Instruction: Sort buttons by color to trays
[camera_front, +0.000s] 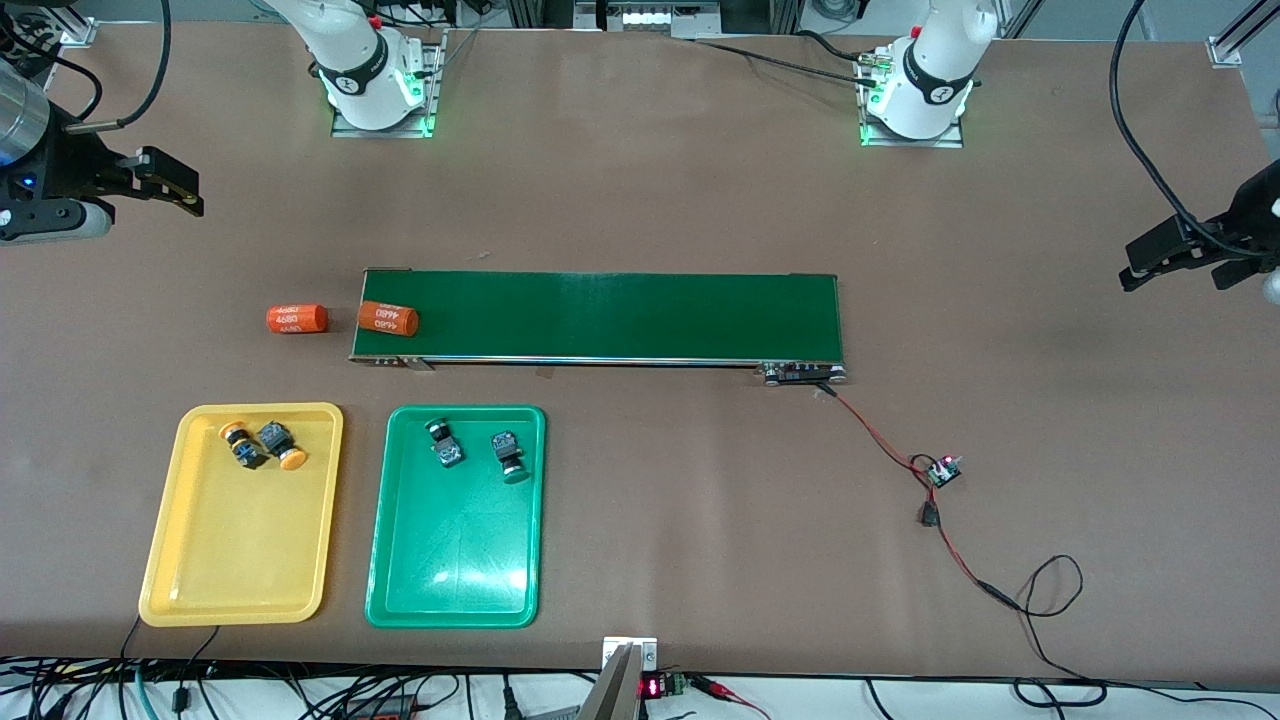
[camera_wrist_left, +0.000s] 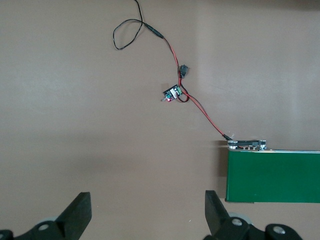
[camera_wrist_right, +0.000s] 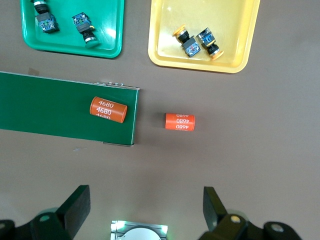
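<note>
The yellow tray lies toward the right arm's end of the table. Two yellow-orange buttons rest on their sides in it, at the end nearest the belt. Beside it, the green tray holds two green buttons. The right wrist view shows both trays with their buttons. My right gripper hangs open and empty above bare table at its end. My left gripper hangs open and empty above its end of the table.
A long dark-green conveyor belt lies farther from the front camera than the trays. One orange cylinder sits on its end toward the right arm, another on the table beside it. A small circuit board with red-black wires lies toward the left arm's end.
</note>
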